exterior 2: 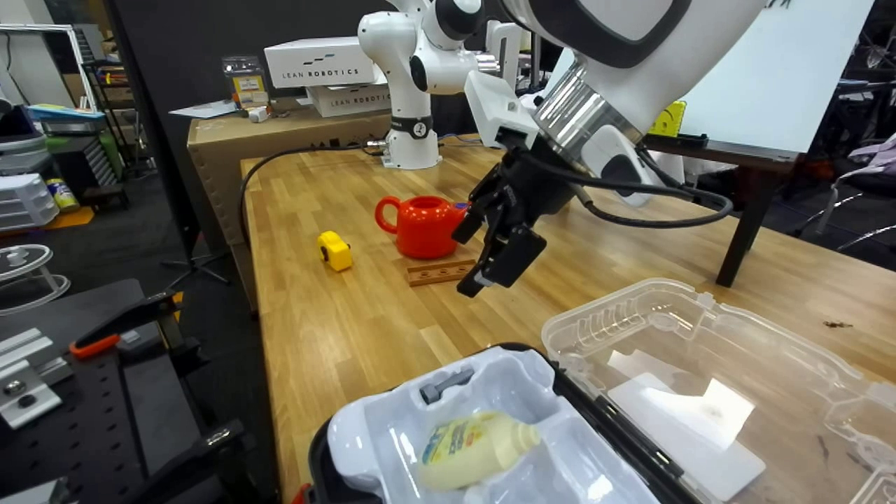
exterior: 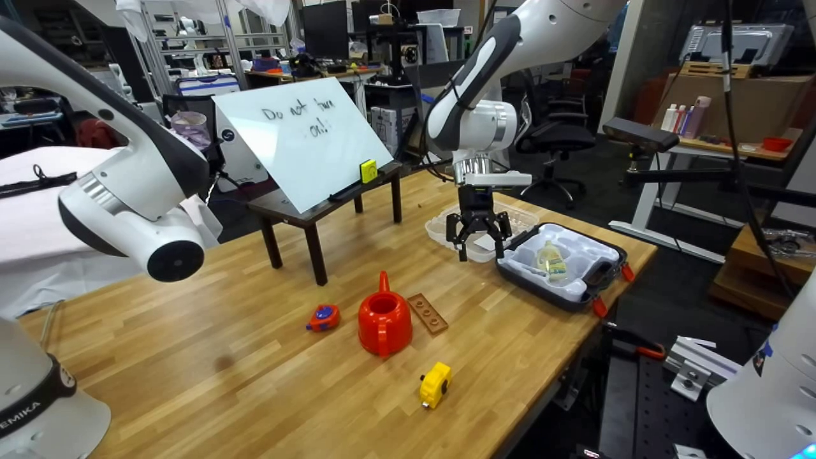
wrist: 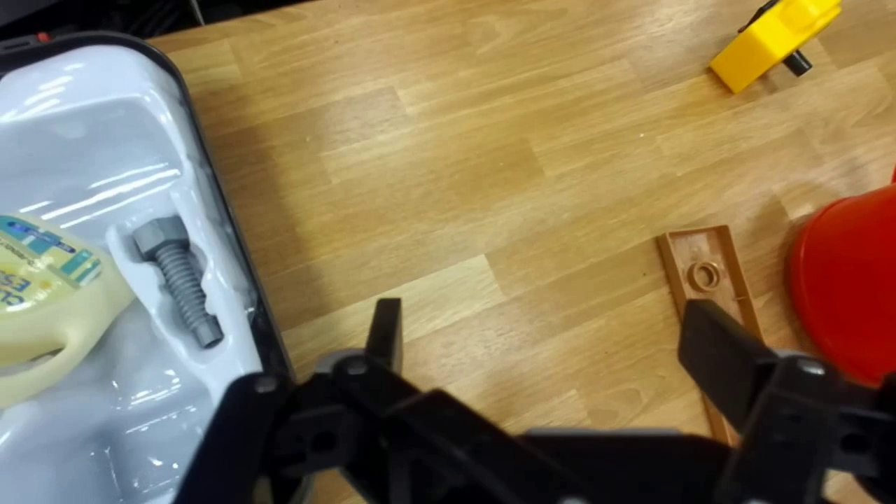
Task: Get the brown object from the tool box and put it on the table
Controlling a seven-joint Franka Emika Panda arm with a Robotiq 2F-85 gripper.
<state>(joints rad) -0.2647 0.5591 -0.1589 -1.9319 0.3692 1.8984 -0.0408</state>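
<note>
In an exterior view, a small yellow item point(exterior: 436, 386) stands nearest on the table point(exterior: 255, 395). Beyond it sits a red pot point(exterior: 384, 322), handle on the near side. The brown object point(exterior: 428, 313) lies flat on the table just right of the pot, outside the tool box point(exterior: 542, 291), ring-shaped bosses facing up; the wrist view shows a strip of table between object and pot. A small red item point(exterior: 326, 322) with a blue disc lies left of the pot. The tool box, at right, holds a yellowish bottle point(exterior: 551, 261) in its white insert point(exterior: 580, 245); the wrist view also shows a grey bolt point(wrist: 183, 280) seated there. The gripper point(exterior: 481, 254) hangs above the table between the tool box and the brown object, its fingers point(wrist: 385, 332) spread wide, with table visible between them in the wrist view; the fingertips are well clear of the surface. A clear plastic tray point(exterior 2: 784, 381) containing white sheets point(exterior 2: 689, 437) adjoins the tool box at its far left. Farthest back, left of centre, a dark-legged stand point(exterior: 315, 255) bears a tilted white board point(exterior: 299, 150).
</note>
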